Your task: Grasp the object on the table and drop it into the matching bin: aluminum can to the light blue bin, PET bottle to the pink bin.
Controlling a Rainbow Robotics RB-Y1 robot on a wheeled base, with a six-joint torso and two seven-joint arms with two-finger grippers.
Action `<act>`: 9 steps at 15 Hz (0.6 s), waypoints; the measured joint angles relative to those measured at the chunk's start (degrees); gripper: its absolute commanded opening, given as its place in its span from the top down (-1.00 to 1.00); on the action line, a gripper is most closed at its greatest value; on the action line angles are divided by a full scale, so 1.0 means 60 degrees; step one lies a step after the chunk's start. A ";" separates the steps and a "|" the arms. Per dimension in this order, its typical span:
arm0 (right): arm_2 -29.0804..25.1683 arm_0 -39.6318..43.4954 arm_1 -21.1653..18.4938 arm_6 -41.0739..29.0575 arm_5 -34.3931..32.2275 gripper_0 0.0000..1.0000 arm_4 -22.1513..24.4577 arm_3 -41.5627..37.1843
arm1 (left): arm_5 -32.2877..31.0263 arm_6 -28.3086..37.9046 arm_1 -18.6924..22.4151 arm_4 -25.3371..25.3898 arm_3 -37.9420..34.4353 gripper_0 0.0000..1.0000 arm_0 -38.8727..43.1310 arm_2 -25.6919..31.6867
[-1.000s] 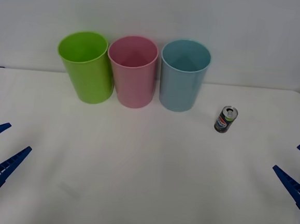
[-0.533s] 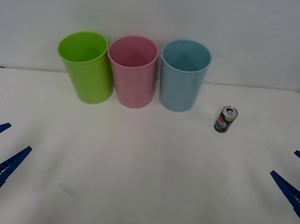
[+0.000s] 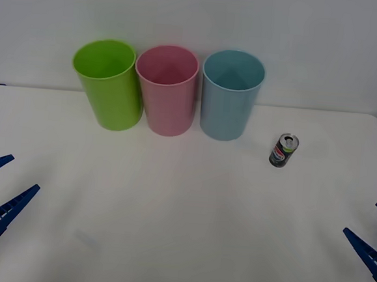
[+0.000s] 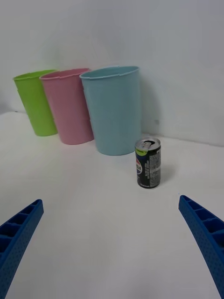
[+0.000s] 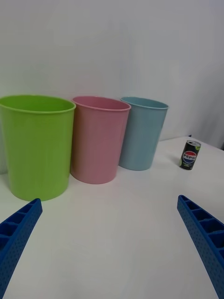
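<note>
A small dark aluminum can [image 4: 148, 162] with a silver top stands upright on the white table [image 4: 93, 233]. Just behind it, near but not touching, rises the light blue bin [image 4: 113, 109]. The pink bin [image 4: 70, 105] stands close beside the blue one, and a lime green bin [image 4: 36, 102] sits beyond the pink, all three in a row against a pale wall [image 4: 140, 32]. The right gripper [image 4: 112, 243] hangs above the table short of the can, its two blue ribbed fingers [image 4: 203, 236] spread wide apart with nothing between them.
</note>
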 measured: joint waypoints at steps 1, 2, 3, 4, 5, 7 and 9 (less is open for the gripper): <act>0.0073 -0.0049 0.0001 0.0435 0.0061 -1.00 -0.0017 0.0165 | 0.0000 0.0000 0.0000 0.0000 0.0000 -1.00 0.0000 0.0000; 0.0139 -0.0119 0.0001 0.0861 0.0115 -1.00 -0.0026 0.0367 | 0.0000 0.0000 0.0000 0.0000 0.0000 -1.00 0.0000 0.0000; 0.0254 -0.0192 0.0001 0.1323 0.0194 -1.00 -0.0035 0.0570 | 0.0000 0.0000 0.0000 0.0000 0.0000 -1.00 0.0000 0.0000; 0.0365 -0.0250 0.0001 0.1646 0.0268 -1.00 -0.0041 0.0717 | 0.0000 0.0000 0.0000 0.0000 0.0000 -1.00 0.0000 0.0000; 0.0496 -0.0280 0.0002 0.1925 0.0430 -1.00 -0.0070 0.0806 | 0.0000 0.0000 0.0000 0.0000 0.0000 -1.00 0.0000 0.0000; 0.0846 -0.0300 0.0002 0.2448 0.0964 -1.00 -0.0198 0.0840 | 0.0000 0.0000 0.0000 0.0000 0.0000 -1.00 0.0000 0.0000; 0.1320 -0.0322 0.0002 0.2594 0.1544 -1.00 -0.0350 0.0842 | 0.0000 0.0000 0.0000 0.0000 0.0000 -1.00 0.0000 0.0000</act>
